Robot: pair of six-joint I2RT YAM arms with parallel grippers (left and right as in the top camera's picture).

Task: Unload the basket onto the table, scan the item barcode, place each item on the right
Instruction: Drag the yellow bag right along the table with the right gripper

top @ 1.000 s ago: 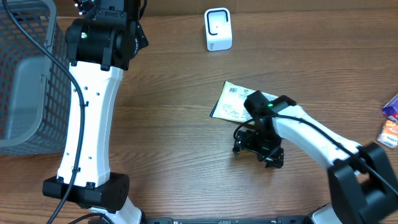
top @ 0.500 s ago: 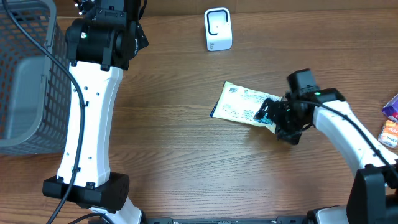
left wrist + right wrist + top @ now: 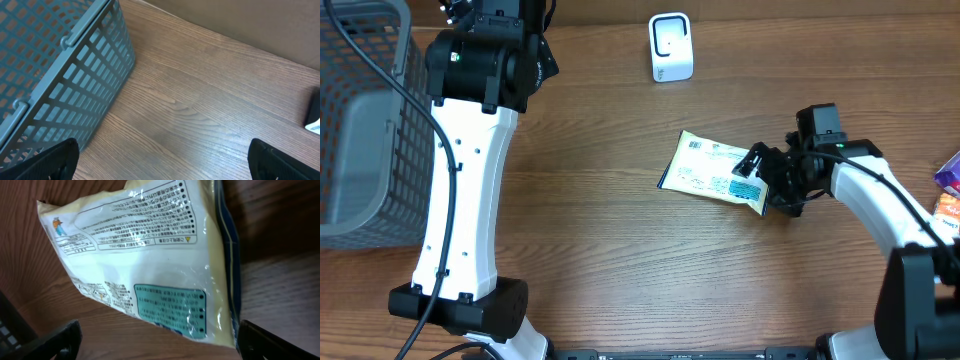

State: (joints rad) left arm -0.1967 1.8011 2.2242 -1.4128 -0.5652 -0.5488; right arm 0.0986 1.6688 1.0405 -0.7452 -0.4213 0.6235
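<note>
**Both claws wide open, packet lying flat on the counter at the right claw**

Overhead: The pale yellow packet (image 3: 705, 165) is lying flat on the wooden counter (image 3: 600, 250), right of centre, printed side up. The right claw (image 3: 767, 180) is sitting at the packet's 3 o'clock edge, by the teal label corner. Its jaws are spread wide and closing on nothing. The white scanner (image 3: 671, 47) is standing at 12 o'clock from the packet, well apart from it. The grey mesh basket (image 3: 360, 120) is taking up the 9 o'clock edge. The left arm (image 3: 460, 190) is reaching toward 12 o'clock just beside the basket, and its claw is mostly hidden here. Coloured packages (image 3: 950, 213) are poking in at the 3 o'clock edge.

Left wrist: The left claw (image 3: 162, 162) is hanging over bare counter. Its fingertips (image 3: 55, 160) are showing at the 7 and 5 o'clock corners, fully apart and holding nothing. The basket wall is filling the 10 o'clock area. A dark-and-white object is cut off at 3 o'clock, and I cannot tell what it is.

Right wrist: The packet is filling the frame, with small print and a teal panel facing up and a dark blue edge on its 3 o'clock side. The right claw's fingertips are showing at the 7 and 5 o'clock corners, wide apart, with the packet's near end between them. I cannot tell whether they are touching it.
</note>
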